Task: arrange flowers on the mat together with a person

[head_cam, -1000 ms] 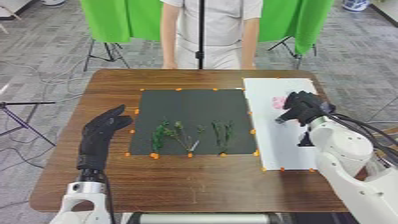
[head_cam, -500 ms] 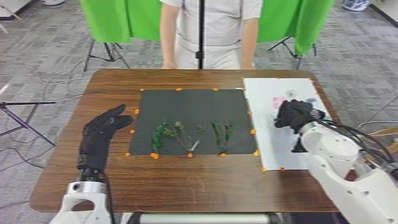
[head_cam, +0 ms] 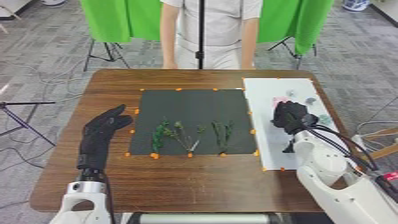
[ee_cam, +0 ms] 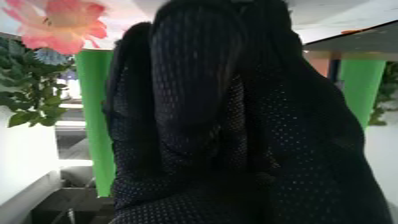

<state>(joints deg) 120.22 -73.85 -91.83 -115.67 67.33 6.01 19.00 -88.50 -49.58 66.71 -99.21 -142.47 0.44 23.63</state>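
Over the white sheet [head_cam: 274, 135], just on the near side of a pink flower [head_cam: 280, 99], is my right hand [head_cam: 290, 117]. Its glove [ee_cam: 195, 100] in the right wrist view has fingers curled close together, with nothing visibly held; the pink flower [ee_cam: 60, 22], a pale blue flower [ee_cam: 51, 56] and green leaves [ee_cam: 31, 85] are beside it. On the dark mat [head_cam: 188, 106] lie leafy green stems [head_cam: 159, 136], thin branching stems [head_cam: 180, 132] and upright-lying green stems [head_cam: 223, 134]. Left of the mat, my left hand [head_cam: 107, 124] has relaxed, bent fingers.
Small pale flowers [head_cam: 310, 101] are on the far right of the white sheet. Orange markers [head_cam: 155, 156] line the mat's edges. The brown table [head_cam: 195, 187] surrounds both. A person [head_cam: 211, 35] stands at its far edge, arms hanging down.
My right hand has moved left and a little nearer the robot over the white sheet, uncovering pale flowers on its right side. The left hand and the stems have stayed still.
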